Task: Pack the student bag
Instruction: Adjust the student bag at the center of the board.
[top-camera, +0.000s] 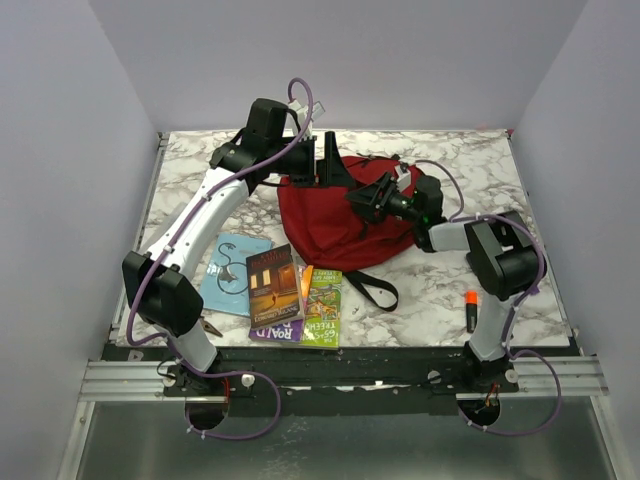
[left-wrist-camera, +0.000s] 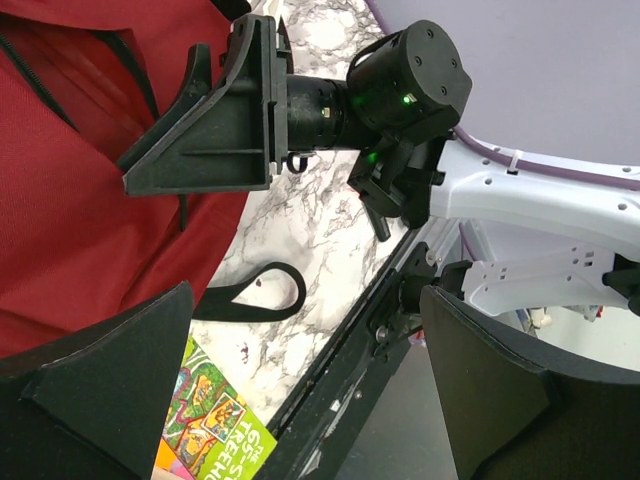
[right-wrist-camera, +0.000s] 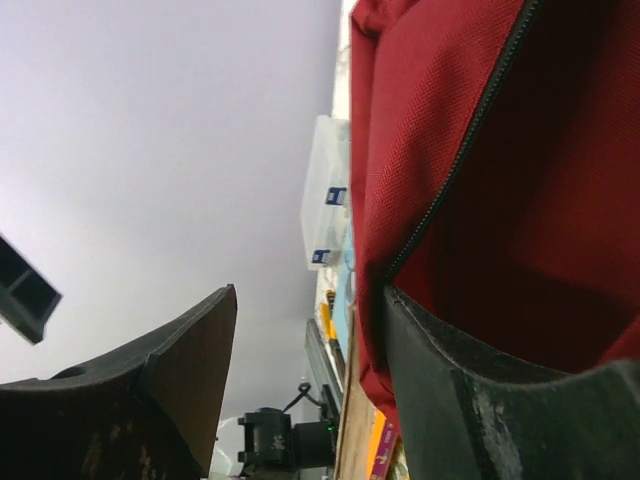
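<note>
Left gripper (top-camera: 327, 165) hangs wide open at the red backpack's (top-camera: 325, 232) far edge. Right gripper (top-camera: 372, 196), fingers parted, touches its fabric.

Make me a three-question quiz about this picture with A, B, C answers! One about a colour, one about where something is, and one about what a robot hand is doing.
1. What colour is the student bag?
A. Blue. B. Yellow. C. Dark red.

2. Where is the orange marker?
A. On top of the bag. B. On the table, right of the bag. C. On the floor.

3. How is the left gripper?
A. Open, holding nothing. B. Shut on a cup. C. Shut on the marker.

Answers:
1 C, its fabric is dark red with black straps.
2 B, it lies on the marble at the near right, apart from the bag.
3 A, its fingers stand wide apart with nothing gripped.
</note>
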